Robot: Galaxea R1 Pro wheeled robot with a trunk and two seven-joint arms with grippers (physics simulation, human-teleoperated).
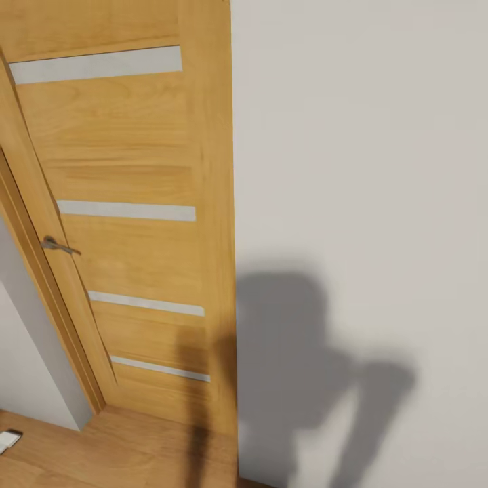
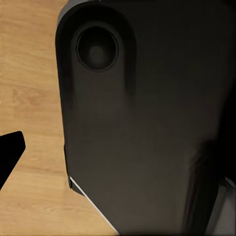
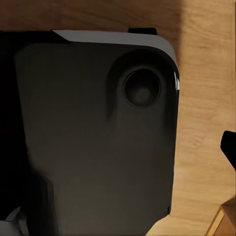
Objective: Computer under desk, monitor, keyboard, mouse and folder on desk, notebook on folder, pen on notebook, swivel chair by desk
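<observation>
Desk and workspace items out of frame as the robot faces a wooden door and wall, risking collision; jaw state cannot be told.

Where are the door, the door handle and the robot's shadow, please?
door [image 1: 129, 142]: head view, on a wood panel between two pale strips.
door handle [image 1: 57, 245]: head view, on the grey lever.
robot's shadow [image 1: 285, 352]: head view, on the dark patch across the white wall.
</observation>
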